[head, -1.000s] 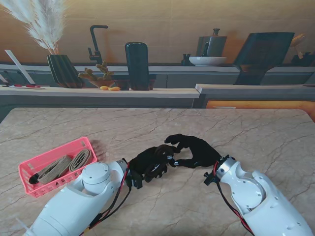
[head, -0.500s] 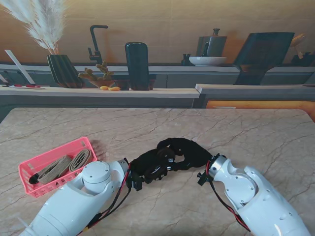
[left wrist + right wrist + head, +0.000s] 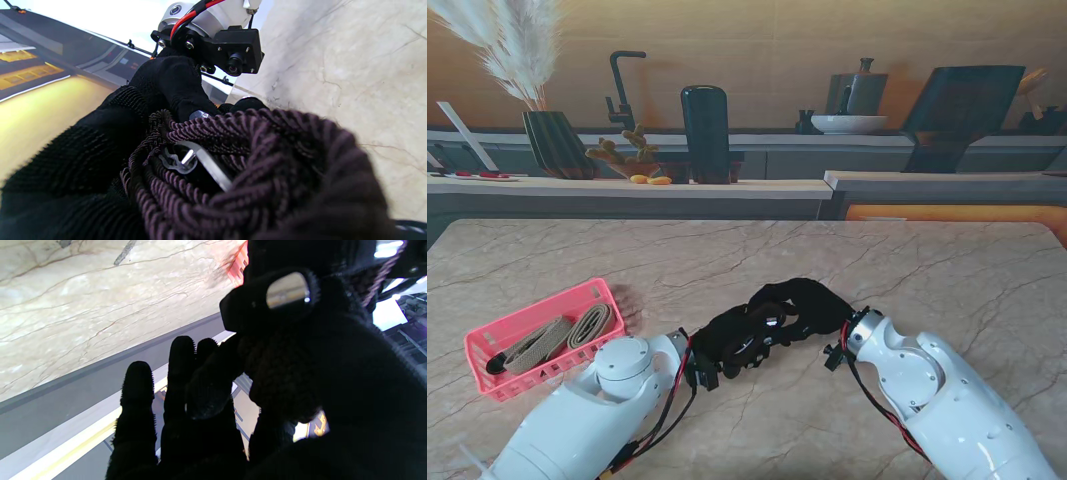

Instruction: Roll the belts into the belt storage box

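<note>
Fingers (image 3: 100, 160) of the left hand (image 3: 732, 340) are curled round a dark braided belt (image 3: 253, 160) — it's a fat coil already, w/ the silver buckle (image 3: 196, 163) tucked in the middle. So the left hand is closed on the belt. The right hand (image 3: 802, 305) sits right up against it, touching. From the right wrist view its fingers (image 3: 180, 380) look fairly straight and apart, w/ a thumb pressing by the coil. It looks like it's helping pinch the belt too, but I can't tell for sure.

Both hands are low over the marble surface (image 3: 927, 260), coil between them.

The pink belt storage box (image 3: 487, 345) is well off to the left of the fingers, past the left arm. Two tan belts lie inside it, so there's room beside them.

My guess at the step: finish the roll, then carry it over.

How to do it well:
- keep the squeeze tight — a braided belt is springy and prob. wants to pop open
- keep the loose end trapped under a finger, not hanging
- let the right hand go only when the left has the whole coil
- move left slow, lift over the box wall, don't bump it
- set the coil in the free part, then open up
</note>
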